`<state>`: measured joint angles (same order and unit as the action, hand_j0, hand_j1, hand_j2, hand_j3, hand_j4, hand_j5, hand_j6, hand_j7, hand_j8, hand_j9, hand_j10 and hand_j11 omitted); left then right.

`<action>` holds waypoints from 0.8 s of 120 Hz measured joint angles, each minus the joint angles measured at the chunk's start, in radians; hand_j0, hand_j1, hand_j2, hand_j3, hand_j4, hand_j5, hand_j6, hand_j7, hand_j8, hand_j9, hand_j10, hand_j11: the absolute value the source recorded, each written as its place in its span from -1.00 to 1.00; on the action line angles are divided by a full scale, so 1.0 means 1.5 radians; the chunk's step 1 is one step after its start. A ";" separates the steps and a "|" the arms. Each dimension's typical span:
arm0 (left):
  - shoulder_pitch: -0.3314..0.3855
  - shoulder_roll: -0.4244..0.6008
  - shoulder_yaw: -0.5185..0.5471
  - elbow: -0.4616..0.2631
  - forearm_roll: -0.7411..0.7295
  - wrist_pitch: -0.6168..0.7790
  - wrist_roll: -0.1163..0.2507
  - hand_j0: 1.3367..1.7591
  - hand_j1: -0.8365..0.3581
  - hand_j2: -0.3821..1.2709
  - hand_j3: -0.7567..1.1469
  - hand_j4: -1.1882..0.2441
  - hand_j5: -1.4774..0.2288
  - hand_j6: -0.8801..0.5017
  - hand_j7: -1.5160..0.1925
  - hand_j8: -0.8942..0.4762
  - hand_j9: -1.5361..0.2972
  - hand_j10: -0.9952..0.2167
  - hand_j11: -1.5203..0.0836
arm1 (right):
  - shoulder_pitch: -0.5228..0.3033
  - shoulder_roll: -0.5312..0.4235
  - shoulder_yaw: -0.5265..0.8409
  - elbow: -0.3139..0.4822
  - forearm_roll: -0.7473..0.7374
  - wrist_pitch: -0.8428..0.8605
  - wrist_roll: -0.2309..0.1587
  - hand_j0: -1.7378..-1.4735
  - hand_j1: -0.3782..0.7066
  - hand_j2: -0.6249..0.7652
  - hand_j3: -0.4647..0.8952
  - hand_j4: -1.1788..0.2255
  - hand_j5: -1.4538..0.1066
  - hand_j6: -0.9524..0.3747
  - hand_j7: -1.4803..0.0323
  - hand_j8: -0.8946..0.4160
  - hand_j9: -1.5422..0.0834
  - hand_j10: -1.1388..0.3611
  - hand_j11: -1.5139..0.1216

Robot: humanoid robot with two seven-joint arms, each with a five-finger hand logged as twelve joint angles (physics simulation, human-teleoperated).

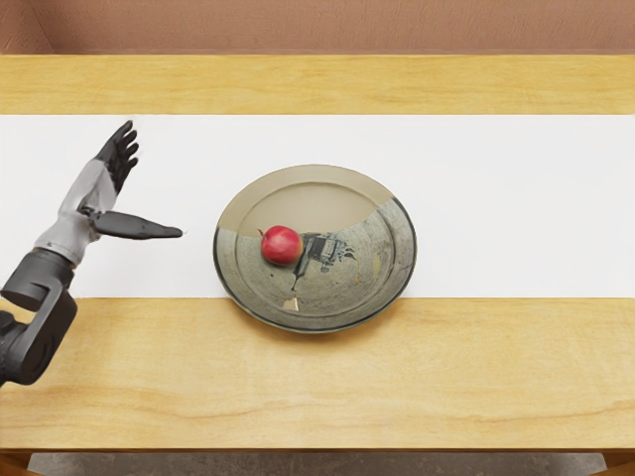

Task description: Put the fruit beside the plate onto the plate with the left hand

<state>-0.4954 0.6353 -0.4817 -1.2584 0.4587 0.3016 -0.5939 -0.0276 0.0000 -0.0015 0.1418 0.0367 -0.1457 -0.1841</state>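
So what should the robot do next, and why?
Probably just pull the left hand away toward the table's left edge and let it rest. The apple already sits on the plate, a little left of its middle. The fingers are spread and hold nothing, clear of the plate's rim, so nothing seems left to pick up.

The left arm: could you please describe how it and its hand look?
The left arm is a bulky dark grey cylinder ending in a light grey wrist cuff. The left hand has a silver-grey palm and black fingers.
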 joint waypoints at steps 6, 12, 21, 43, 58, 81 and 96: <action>0.005 -0.001 0.000 0.016 -0.008 0.000 -0.004 0.52 0.96 -0.53 -0.20 0.64 0.71 0.25 0.75 0.29 0.66 0.62 0.87 | 0.000 0.000 0.000 0.000 0.000 0.000 0.000 -0.40 -0.95 -0.10 -0.32 0.68 0.86 0.43 0.96 0.36 0.90 0.52 0.85; 0.005 -0.001 0.000 0.029 -0.014 0.000 -0.007 0.52 0.96 -0.53 -0.20 0.64 0.71 0.26 0.75 0.29 0.66 0.62 0.87 | 0.000 0.000 0.000 0.000 0.000 0.000 0.000 -0.40 -0.95 -0.10 -0.32 0.68 0.86 0.43 0.96 0.36 0.90 0.52 0.85; 0.012 0.002 0.000 0.042 -0.024 -0.001 -0.009 0.52 0.96 -0.53 -0.20 0.64 0.71 0.26 0.75 0.29 0.66 0.62 0.87 | 0.000 0.000 0.000 0.000 0.000 0.000 0.000 -0.40 -0.95 -0.10 -0.32 0.68 0.86 0.43 0.96 0.36 0.90 0.52 0.85; 0.024 0.044 -0.005 0.069 -0.059 -0.041 -0.011 0.52 0.96 -0.53 -0.20 0.64 0.71 0.25 0.75 0.29 0.66 0.62 0.87 | 0.000 0.000 0.000 0.000 0.000 0.000 0.000 -0.40 -0.95 -0.10 -0.32 0.68 0.86 0.43 0.96 0.36 0.90 0.52 0.85; 0.025 0.053 -0.001 0.105 -0.084 -0.135 -0.011 0.52 0.96 -0.53 -0.20 0.64 0.71 0.26 0.75 0.29 0.66 0.62 0.87 | 0.000 0.000 0.000 0.000 0.000 0.000 0.000 -0.40 -0.95 -0.10 -0.32 0.68 0.86 0.43 0.96 0.36 0.90 0.52 0.85; 0.030 0.054 0.001 0.130 -0.092 -0.194 -0.011 0.52 0.96 -0.53 -0.20 0.64 0.71 0.26 0.75 0.29 0.66 0.62 0.87 | 0.000 0.000 0.000 0.000 0.000 0.000 0.000 -0.40 -0.95 -0.10 -0.32 0.68 0.86 0.43 0.96 0.36 0.90 0.52 0.85; 0.030 0.051 0.001 0.140 -0.092 -0.218 -0.011 0.52 0.96 -0.53 -0.20 0.64 0.71 0.26 0.75 0.29 0.66 0.62 0.87 | 0.000 0.000 0.000 0.000 0.000 0.000 0.000 -0.40 -0.95 -0.10 -0.32 0.68 0.86 0.43 0.96 0.36 0.90 0.52 0.85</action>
<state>-0.4502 0.7122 -0.4801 -1.0488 0.3214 -0.0249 -0.6109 -0.0276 0.0000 -0.0015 0.1417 0.0366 -0.1457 -0.1841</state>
